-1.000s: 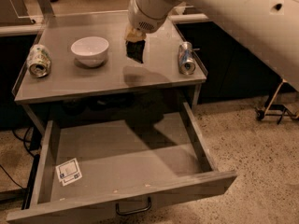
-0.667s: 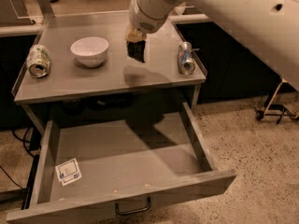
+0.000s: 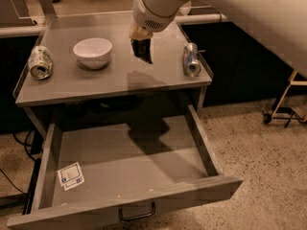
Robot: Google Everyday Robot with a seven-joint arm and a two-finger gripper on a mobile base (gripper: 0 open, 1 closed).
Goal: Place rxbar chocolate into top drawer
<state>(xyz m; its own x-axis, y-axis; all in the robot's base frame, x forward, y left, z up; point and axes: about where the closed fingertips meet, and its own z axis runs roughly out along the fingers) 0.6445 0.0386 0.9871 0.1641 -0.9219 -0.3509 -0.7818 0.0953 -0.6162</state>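
Observation:
My gripper [image 3: 142, 51] hangs from the white arm above the grey table top [image 3: 115, 80], between the white bowl and the right-hand can. It is shut on a small dark bar, the rxbar chocolate [image 3: 143, 50], held a little above the surface, with a shadow under it. The top drawer [image 3: 129, 162] is pulled wide open below the table top. It is grey and shallow, with a white sticker [image 3: 70, 175] at its front left and a dark wire handle [image 3: 137, 213] on its front. The gripper is behind and above the drawer's opening.
A white bowl [image 3: 93, 52] stands left of the gripper. A silver can [image 3: 40, 62] lies at the table's left edge and another can [image 3: 191, 59] at its right edge. A wheeled stand [image 3: 285, 104] is on the speckled floor at the right.

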